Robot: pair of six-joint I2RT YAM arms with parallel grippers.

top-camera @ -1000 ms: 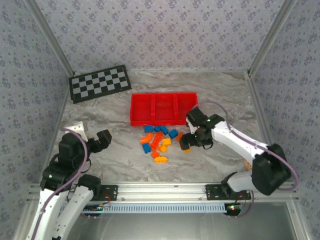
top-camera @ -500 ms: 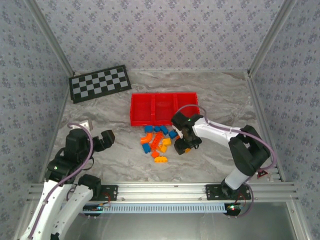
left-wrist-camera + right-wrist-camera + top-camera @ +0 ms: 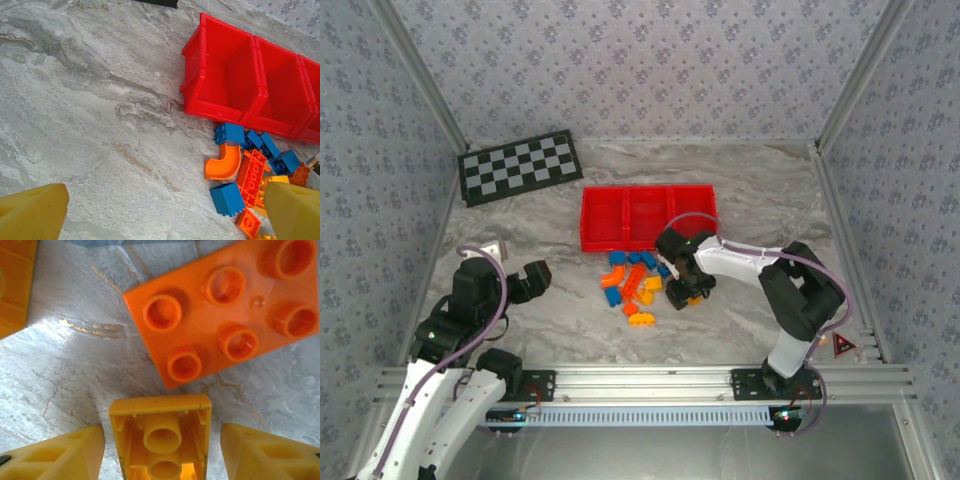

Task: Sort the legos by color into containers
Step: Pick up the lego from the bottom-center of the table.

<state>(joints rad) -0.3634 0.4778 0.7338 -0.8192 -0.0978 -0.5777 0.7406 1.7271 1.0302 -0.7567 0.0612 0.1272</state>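
**Right gripper (image 3: pixel 684 292) straddles 1 upturned yellow-orange brick (image 3: pixel 160 440), just in front of the red tray (image 3: pixel 648 187).**

Left gripper (image 3: pixel 163 202): well left of the tray, jaws wide, holding nothing, apart from the legos (image 3: pixel 638 283). Legos: loose pile just in front of the tray's near wall; its 3 compartments look empty. Brick: at the pile's right edge, hollow side up between the right fingers (image 3: pixel 60 455), long axis along them, so the jaws would meet its short width. Right jaws open, bare table showing either side, no contact. Orange studded plate (image 3: pixel 225 305) lies just beyond, apart. Right arm far nearer. Marbled table (image 3: pixel 760 190) looks flat and smooth; the brick may skid. Close to neighbours.
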